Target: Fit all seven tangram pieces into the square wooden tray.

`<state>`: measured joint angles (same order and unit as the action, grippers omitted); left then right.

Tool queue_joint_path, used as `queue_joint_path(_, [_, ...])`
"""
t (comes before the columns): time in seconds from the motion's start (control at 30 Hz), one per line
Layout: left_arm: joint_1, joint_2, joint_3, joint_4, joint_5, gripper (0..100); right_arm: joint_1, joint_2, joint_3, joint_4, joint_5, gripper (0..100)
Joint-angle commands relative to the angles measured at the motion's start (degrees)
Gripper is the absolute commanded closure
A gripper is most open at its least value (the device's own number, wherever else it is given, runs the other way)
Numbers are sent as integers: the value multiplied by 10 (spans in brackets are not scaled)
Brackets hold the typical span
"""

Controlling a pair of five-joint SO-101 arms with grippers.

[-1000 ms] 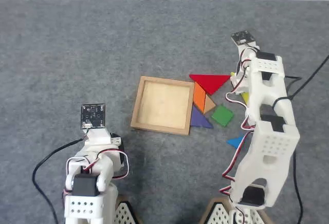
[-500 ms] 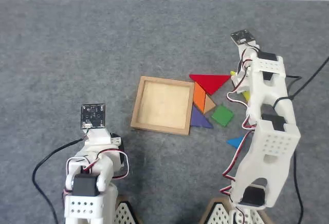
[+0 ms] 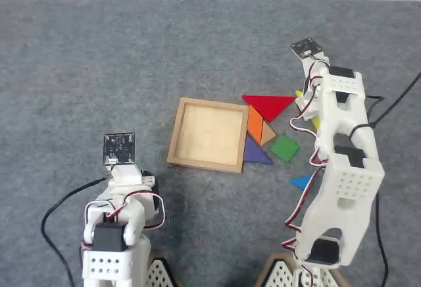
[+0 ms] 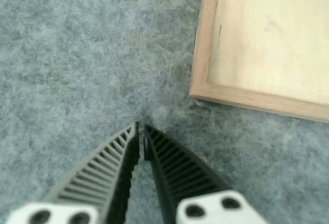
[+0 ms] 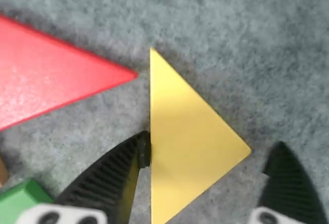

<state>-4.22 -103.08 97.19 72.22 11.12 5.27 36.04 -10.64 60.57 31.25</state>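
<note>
The right gripper (image 5: 212,149) stands spread around the flat yellow wooden triangle (image 5: 180,136), one finger (image 5: 128,167) touching its edge (the other well clear). Closing lopsided could skid it into the red triangle (image 5: 46,75) just beside; the square wooden tray (image 3: 176,132) sits empty.

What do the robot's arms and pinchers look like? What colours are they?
The left arm and right arm are chunky white plastic with black motor blocks. Thin red, white and black wires loop along them, and thicker black cables trail away. Each has a small dark square camera board. The left gripper and right gripper have black, pointed, ribbed fingers.
</note>
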Motion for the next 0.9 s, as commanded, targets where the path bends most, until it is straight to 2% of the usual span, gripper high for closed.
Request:
queue_joint_path(0.0, [-4, -11, -7, 1, -6, 986, 4, 4, -23, 10, 4, 797])
queue_joint_path(0.1, [-4, -11, -7, 1, -6, 986, 1, 1, -23, 24, 4, 838])
queue_joint_path(0.4, [-4, -11, -7, 1, -6, 986, -11, -38, -2, 79, -47, 842])
queue_joint_path(0.53, [-4, -11, -7, 1, -6, 986, -51, -126, 95, 57, -59, 842])
queue_joint_path(0.73, [-4, -11, -7, 1, -6, 986, -115, -325, 314, -43, -91, 842])
queue_joint_path(0.87, [-4, -11, -7, 1, -6, 986, -141, -420, 387, -44, -112, 842])
